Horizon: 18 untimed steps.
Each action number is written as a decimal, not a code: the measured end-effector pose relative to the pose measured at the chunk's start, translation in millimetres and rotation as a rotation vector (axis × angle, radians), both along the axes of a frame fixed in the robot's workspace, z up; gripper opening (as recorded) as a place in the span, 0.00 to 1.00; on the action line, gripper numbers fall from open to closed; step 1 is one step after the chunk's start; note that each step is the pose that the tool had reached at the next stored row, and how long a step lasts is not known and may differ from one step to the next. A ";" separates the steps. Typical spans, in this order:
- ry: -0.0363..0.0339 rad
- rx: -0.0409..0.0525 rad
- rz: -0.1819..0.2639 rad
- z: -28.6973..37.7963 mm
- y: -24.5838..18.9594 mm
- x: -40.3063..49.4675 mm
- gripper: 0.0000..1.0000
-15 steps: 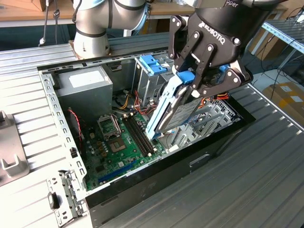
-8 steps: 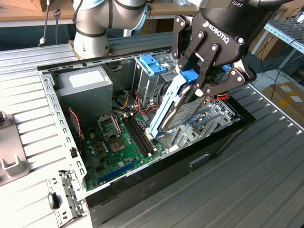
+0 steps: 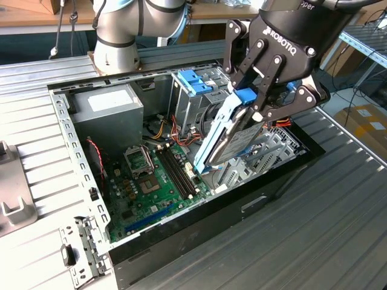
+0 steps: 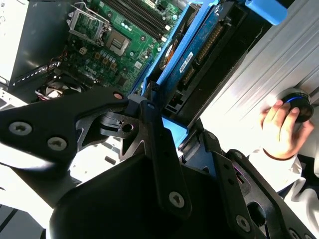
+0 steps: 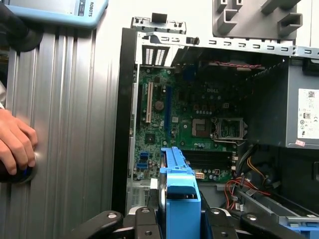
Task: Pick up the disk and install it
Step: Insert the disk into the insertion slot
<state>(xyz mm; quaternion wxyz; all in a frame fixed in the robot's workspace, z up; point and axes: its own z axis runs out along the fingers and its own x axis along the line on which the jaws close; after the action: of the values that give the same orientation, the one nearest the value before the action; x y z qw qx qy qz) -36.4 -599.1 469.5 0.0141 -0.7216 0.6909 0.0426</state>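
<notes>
Hand [image 3: 261,115] clamped on tilted disk [image 3: 234,144] over open PC case [image 3: 199,226]; disk's top end hidden behind hand.

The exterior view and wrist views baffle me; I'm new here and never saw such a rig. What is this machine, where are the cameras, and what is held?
This is a robot arm with a gripper. Its fingers are shut on the disk, a hard drive with blue rails, held tilted over an open computer case on a ribbed metal table. Inside the case lie a green motherboard and a grey power supply. The exterior view comes from a camera off the arm; both wrist views come from cameras riding on the arm. A person's hand rests on the table beside the case.
</notes>
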 end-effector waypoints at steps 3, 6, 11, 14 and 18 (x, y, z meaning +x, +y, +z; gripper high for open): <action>-0.0001 0.0000 0.000 -0.2 0.0 2.0 0.37; 0.0000 0.0000 0.000 -0.4 0.0 4.2 0.37; 0.0000 0.0000 0.000 -0.7 0.0 8.2 0.37; 0.0000 0.0000 0.000 -0.9 0.0 10.4 0.37; 0.0000 0.0001 0.000 -1.1 0.0 13.4 0.37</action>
<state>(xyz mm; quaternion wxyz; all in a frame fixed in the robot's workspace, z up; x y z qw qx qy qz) -23.0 -599.1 468.4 0.0141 -0.7216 0.6909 0.0426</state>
